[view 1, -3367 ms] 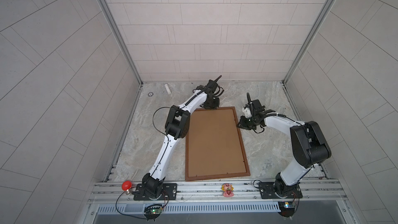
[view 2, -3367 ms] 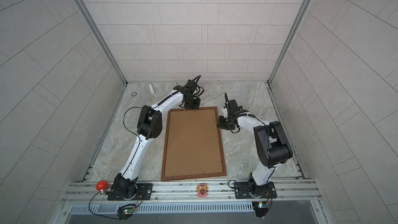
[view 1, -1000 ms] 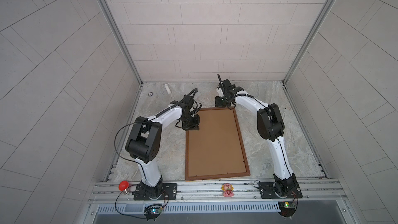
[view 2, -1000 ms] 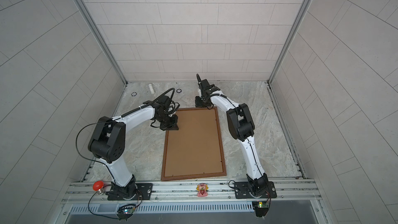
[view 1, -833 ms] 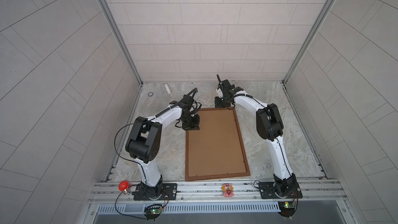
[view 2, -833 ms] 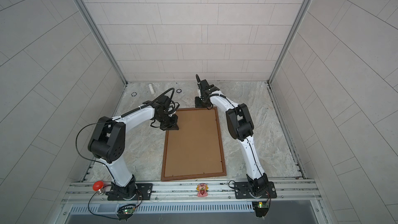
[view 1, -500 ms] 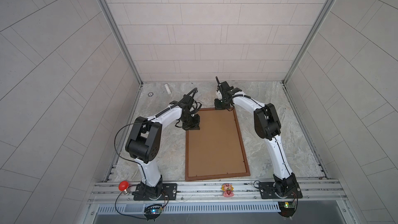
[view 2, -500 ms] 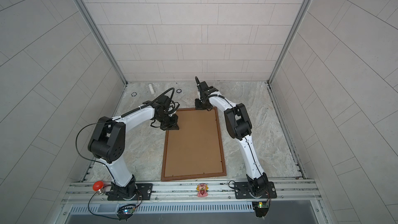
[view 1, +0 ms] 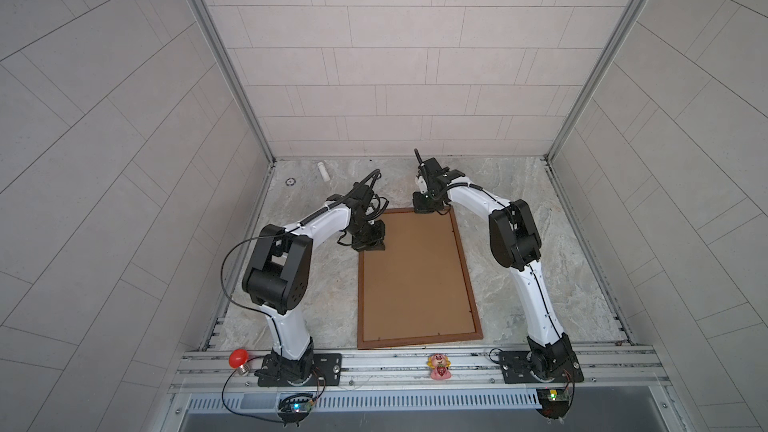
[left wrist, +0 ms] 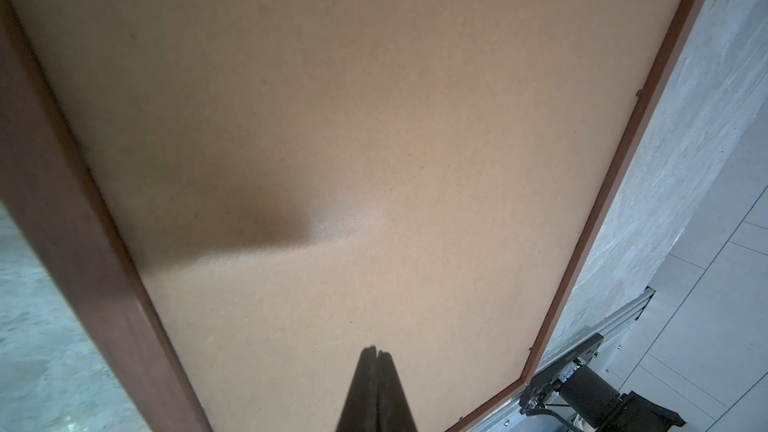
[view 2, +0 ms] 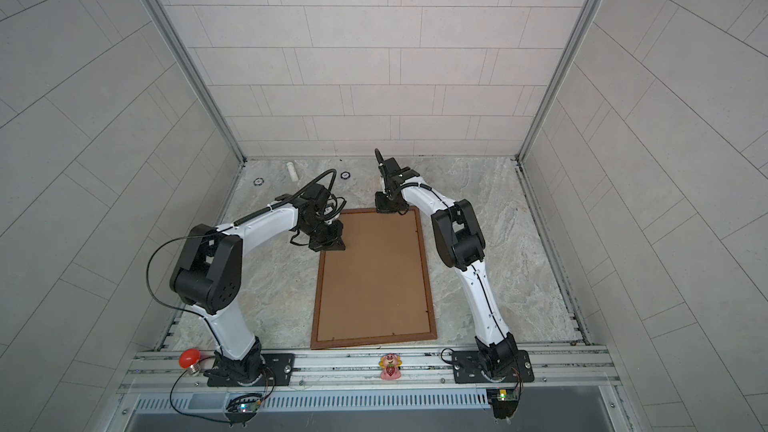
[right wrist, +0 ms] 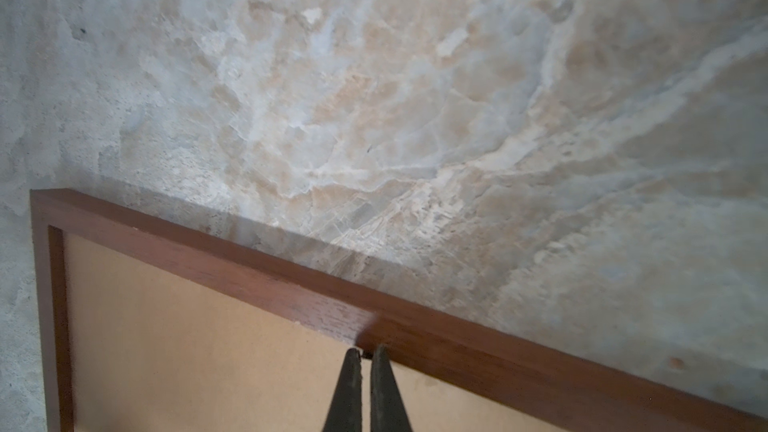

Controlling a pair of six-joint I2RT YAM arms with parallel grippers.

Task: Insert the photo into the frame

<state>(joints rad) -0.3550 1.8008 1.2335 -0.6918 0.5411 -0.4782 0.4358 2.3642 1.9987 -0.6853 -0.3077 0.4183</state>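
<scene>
Frame (right wrist: 249, 276) lay flat on desk (right wrist: 415, 97), back up, long axis running from both fingertips toward arm bases. Right fingers (right wrist: 349, 401) were slightly apart, holding nothing evident, tips at inner edge of far short rail; nearer to rail than left. Left fingers (left wrist: 363, 401) were closed and empty, tips over backing board (left wrist: 374, 118) just inside long rail; contact unclear. Frame contained backing board, seated within rails. Photo was not visible; whether beneath board could not be told. Judged: coming move turned on rail-board seam just ahead of right fingertips.
</scene>
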